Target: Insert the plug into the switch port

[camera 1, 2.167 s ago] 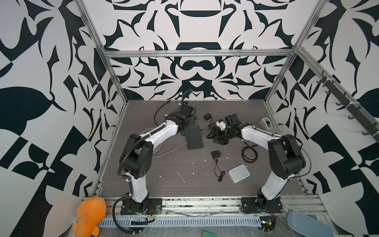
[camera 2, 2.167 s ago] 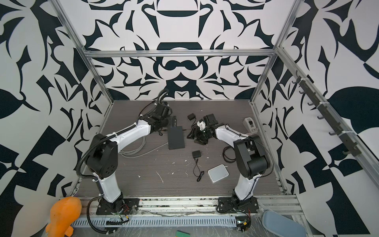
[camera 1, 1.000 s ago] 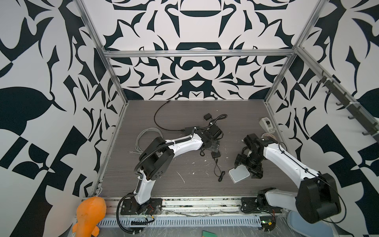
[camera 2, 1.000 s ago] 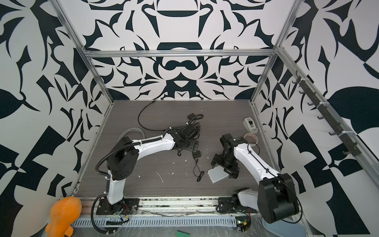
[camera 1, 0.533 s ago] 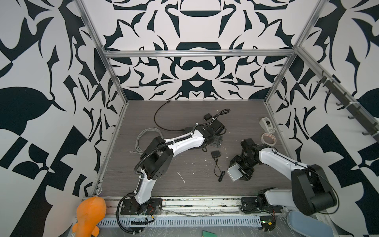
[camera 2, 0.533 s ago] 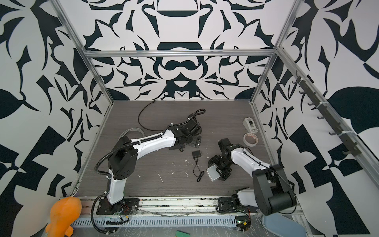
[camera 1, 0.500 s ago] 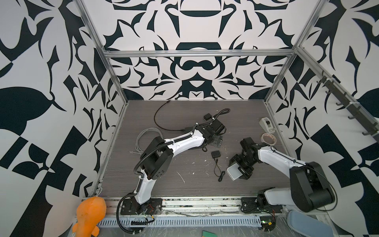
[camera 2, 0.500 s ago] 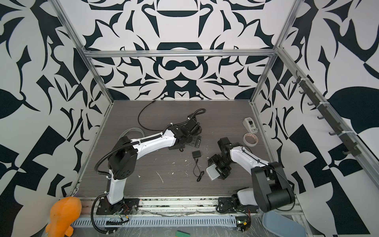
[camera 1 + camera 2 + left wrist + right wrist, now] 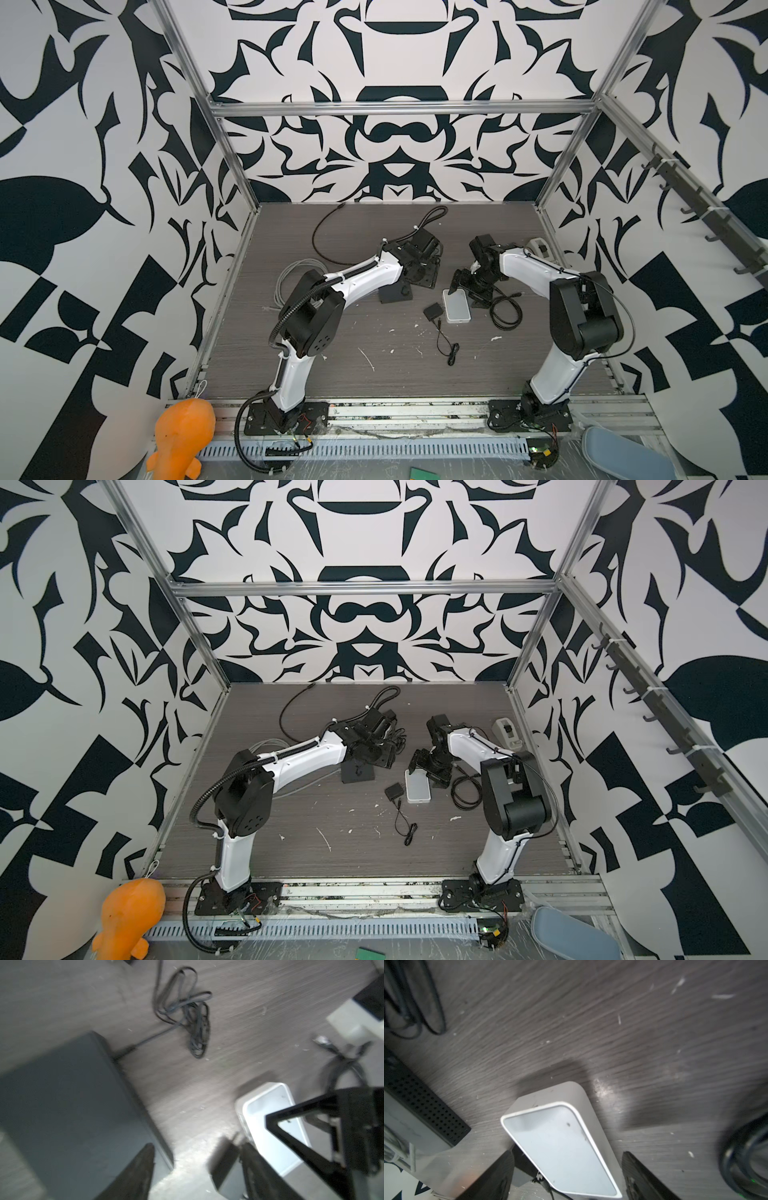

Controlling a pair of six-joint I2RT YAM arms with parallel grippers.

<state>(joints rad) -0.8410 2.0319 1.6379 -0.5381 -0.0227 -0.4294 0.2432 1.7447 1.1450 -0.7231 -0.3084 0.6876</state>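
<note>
Since half a second ago the white box (image 9: 457, 305) has been drawn in and turned, and it now lies near the black switch box (image 9: 392, 294), on its right. The right arm (image 9: 528, 270) has reached forward with it.

On the dark desk (image 9: 374, 374) the switch box sits flat, partly under the left arm (image 9: 361, 278). The right end effector (image 9: 567, 1155) straddles the white box with its jaws close to both walls; I cannot tell whether they pinch it. The left end effector (image 9: 198, 1147) hangs at the switch box's corner, jaws apart and empty.

Between the two boxes lies a small black adapter (image 9: 433, 311) trailing a thin lead (image 9: 446, 345). A dark cable end (image 9: 124, 1051) meets the switch box's edge, too blurred to call seated, and the port itself cannot be made out.

The step in hand looks like clearing and positioning. Next, the plug must be gripped near its tip and squared to that edge.
</note>
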